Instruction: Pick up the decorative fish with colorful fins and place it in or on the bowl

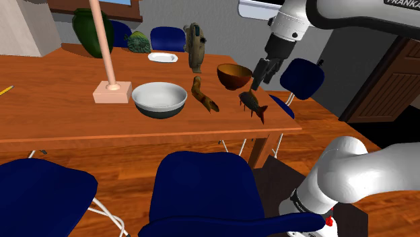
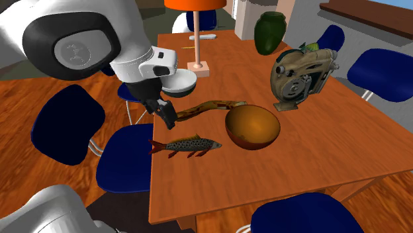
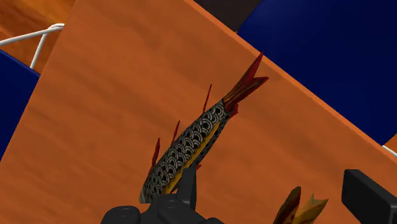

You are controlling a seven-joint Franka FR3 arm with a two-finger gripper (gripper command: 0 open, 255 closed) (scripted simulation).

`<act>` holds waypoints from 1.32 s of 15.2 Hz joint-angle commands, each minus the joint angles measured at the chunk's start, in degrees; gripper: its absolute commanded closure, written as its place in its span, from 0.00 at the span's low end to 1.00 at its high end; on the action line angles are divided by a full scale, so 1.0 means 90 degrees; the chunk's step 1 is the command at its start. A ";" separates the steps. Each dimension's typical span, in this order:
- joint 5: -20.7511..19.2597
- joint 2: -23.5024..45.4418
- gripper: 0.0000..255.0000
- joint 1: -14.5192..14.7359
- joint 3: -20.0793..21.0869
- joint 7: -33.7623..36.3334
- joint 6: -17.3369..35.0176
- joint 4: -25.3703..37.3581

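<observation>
Wrist view: gripper (image 3: 273,181) hanging over fish (image 3: 191,143), fingers (image 3: 366,194) standing apart, gripping nothing.
Fish: lying on table (image 3: 114,76), near brown bowl (image 1: 233,75).
Progress: probably lining up; grasp, lift, placing all pending.

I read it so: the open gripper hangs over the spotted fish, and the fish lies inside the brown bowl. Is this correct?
Not quite. The fish lies on the table, beside the brown bowl, not inside it; the second exterior view shows this. The open gripper does hang over the fish.
</observation>
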 commanded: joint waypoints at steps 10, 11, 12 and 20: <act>-0.0472 0.0921 0.00 -0.1628 0.1293 0.3730 0.0611 -0.0377; -0.0475 0.0917 0.00 -0.1628 0.1288 0.3730 0.0695 -0.0466; -0.0477 0.0914 0.00 -0.1629 0.1284 0.3730 0.0780 -0.0553; -0.0490 0.0917 0.00 -0.1635 0.1271 0.3734 0.1087 -0.0856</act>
